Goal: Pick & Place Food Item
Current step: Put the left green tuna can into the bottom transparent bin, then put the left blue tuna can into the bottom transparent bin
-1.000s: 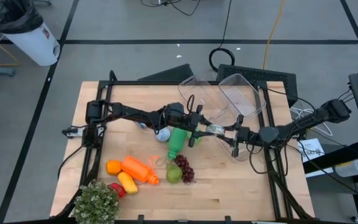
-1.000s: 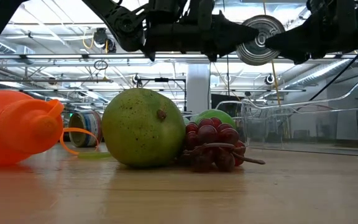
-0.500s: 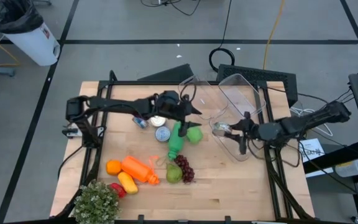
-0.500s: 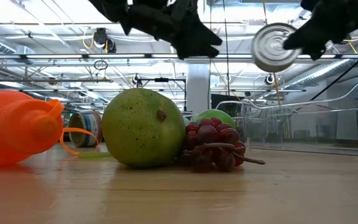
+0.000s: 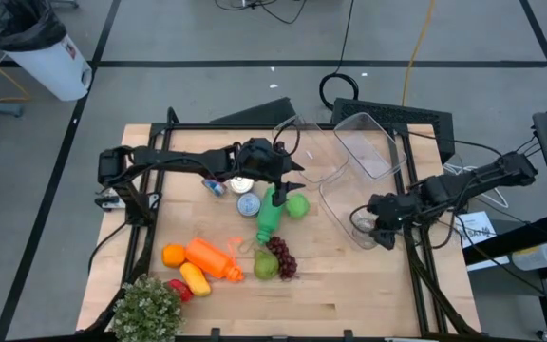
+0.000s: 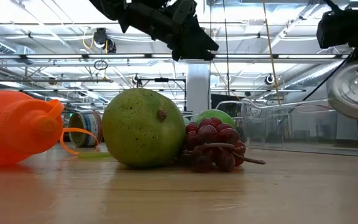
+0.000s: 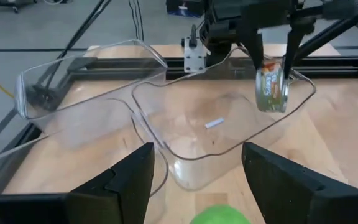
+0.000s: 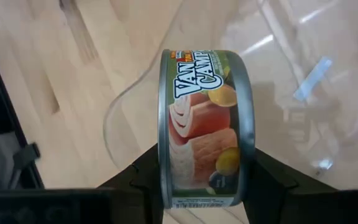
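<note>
Gripping tuna can (image 8: 205, 127), right hand (image 5: 373, 228) overhangs bin rim (image 5: 345, 231).

The table (image 5: 349, 285) is pale wood with a matt, lightly grained top. At the right of the high view a metal can (image 8: 205, 127) shows a shiny rim and a glossy printed paper label. The three bins (image 7: 185, 112) are clear, smooth plastic (light glints along their rims). The pear (image 6: 143, 127) looks speckled and dull, the orange bottle (image 6: 17, 127) smooth plastic.
</note>
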